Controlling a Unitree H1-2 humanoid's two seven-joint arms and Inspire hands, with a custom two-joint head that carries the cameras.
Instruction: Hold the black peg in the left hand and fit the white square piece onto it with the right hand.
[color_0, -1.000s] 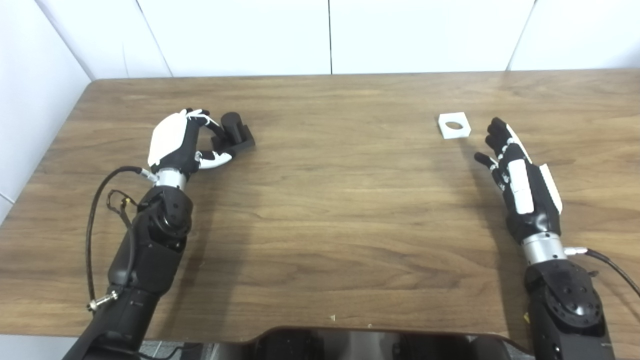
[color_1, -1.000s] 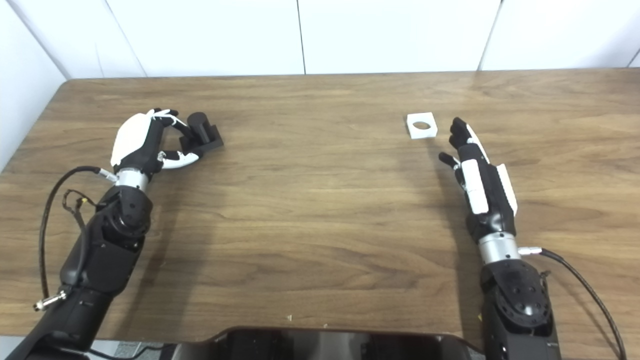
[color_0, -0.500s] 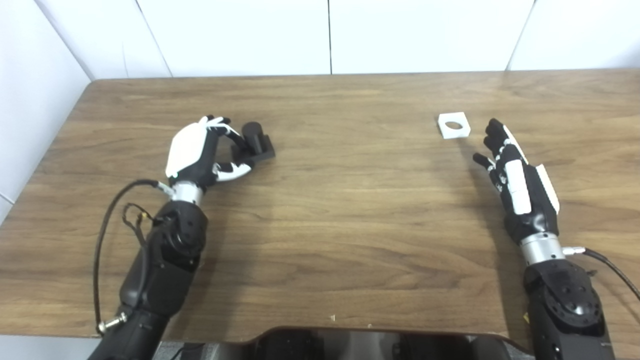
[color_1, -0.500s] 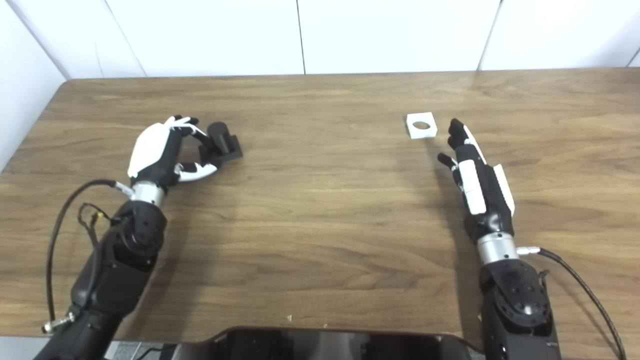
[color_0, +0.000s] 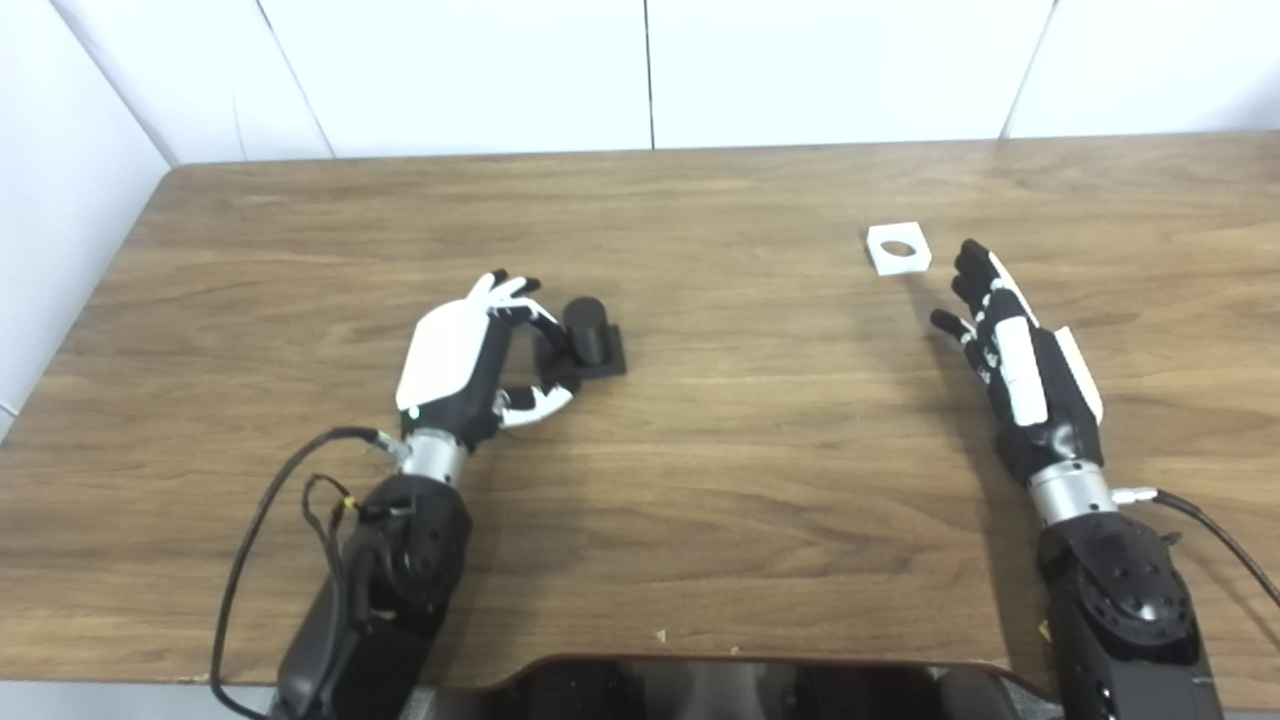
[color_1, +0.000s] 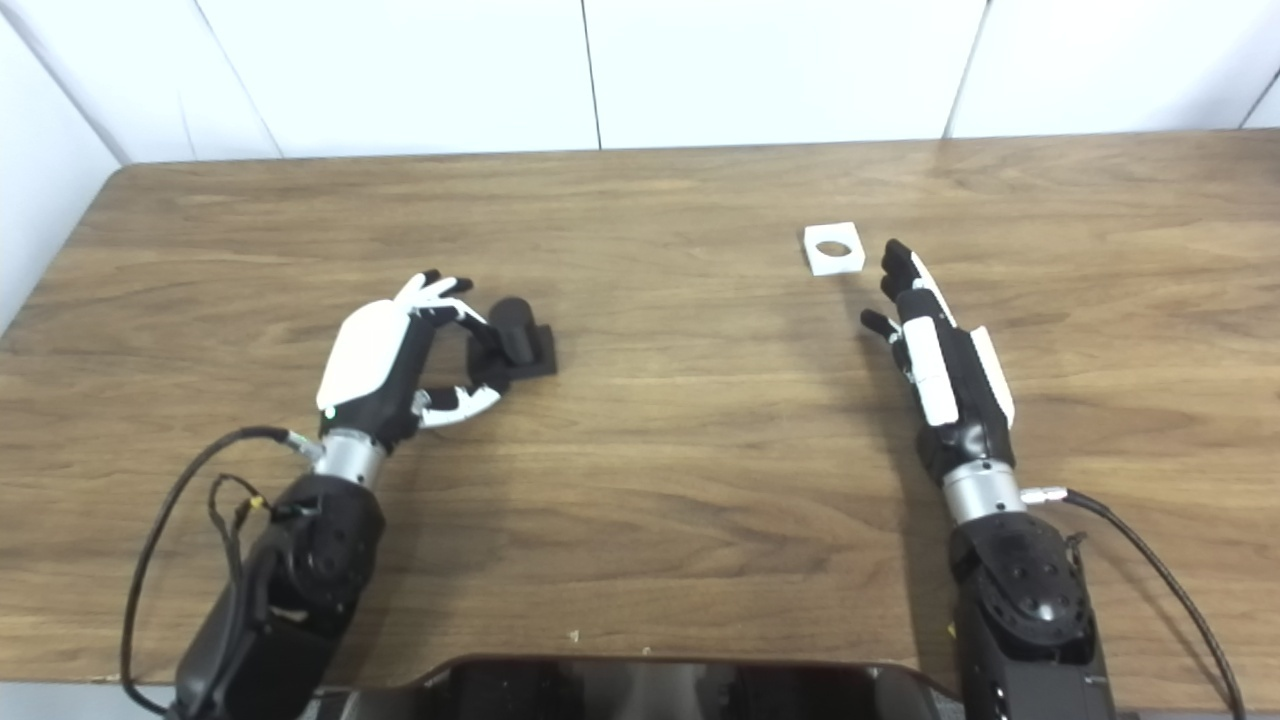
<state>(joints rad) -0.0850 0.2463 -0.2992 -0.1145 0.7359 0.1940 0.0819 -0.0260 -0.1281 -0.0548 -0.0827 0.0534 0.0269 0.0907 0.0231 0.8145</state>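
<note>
1. the left hand (color_0: 455, 360) has its fingers (color_0: 535, 312) curled around the black plastic peg on its square base (color_0: 585, 345), with the thumb reaching under the near side of the base. it reads as a grip, though whether the peg is lifted clear of the brown wood-grain table (color_0: 700, 480) or sits on it cannot be told from these views.
2. the peg is left of the table's middle, roughly halfway between the far and near edges, standing about upright with its round post pointing up.
3. so the first part of the task, holding the peg in the left hand, looks done or very nearly so.
4. the small white square piece with a round hole (color_0: 898, 248) lies flat on the table, towards the far right, untouched.
5. the right hand (color_0: 1015, 365) is empty, fingers (color_0: 975, 270) stretched out and apart, tips pointing at the white piece and just beside its near right corner, but not touching it.
6. what is left, as i judge it: the right hand must close on the white piece, lift it, carry it across to the peg, line the hole up over the post and press it down. peg and piece lie well apart, so most of the task remains.
</note>
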